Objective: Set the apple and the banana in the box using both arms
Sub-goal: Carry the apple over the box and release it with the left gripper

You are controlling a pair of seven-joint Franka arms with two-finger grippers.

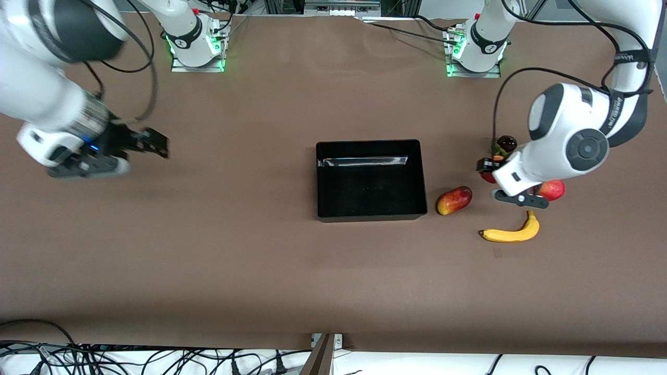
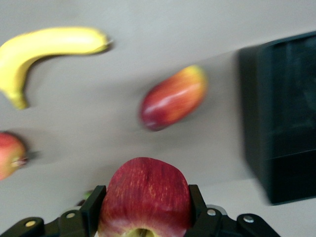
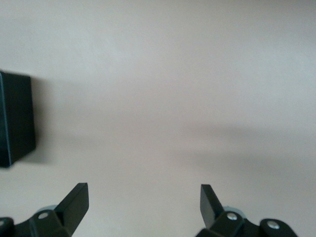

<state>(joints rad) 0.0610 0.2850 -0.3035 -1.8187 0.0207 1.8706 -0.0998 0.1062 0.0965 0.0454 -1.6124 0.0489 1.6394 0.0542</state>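
Observation:
My left gripper [image 1: 489, 172] is shut on the deep-red apple [image 1: 488, 178], high over the table at the left arm's end. In the left wrist view the apple [image 2: 148, 173] sits between both black fingers [image 2: 94, 202]. The yellow banana [image 1: 513, 232] lies on the table nearer the front camera than this gripper, and it also shows in the left wrist view [image 2: 44, 49]. The black box [image 1: 370, 141] stands empty mid-table; its wall shows in both the left wrist view [image 2: 281, 123] and the right wrist view [image 3: 17, 118]. My right gripper [image 1: 151, 141] is open and empty over bare table at the right arm's end.
An oblong red-and-yellow mango-like fruit [image 1: 454, 200] lies between the box and the banana. A pinkish-red round fruit [image 1: 552, 189] sits partly under the left arm. A dark round thing [image 1: 506, 143] sits beside the left gripper, farther from the front camera.

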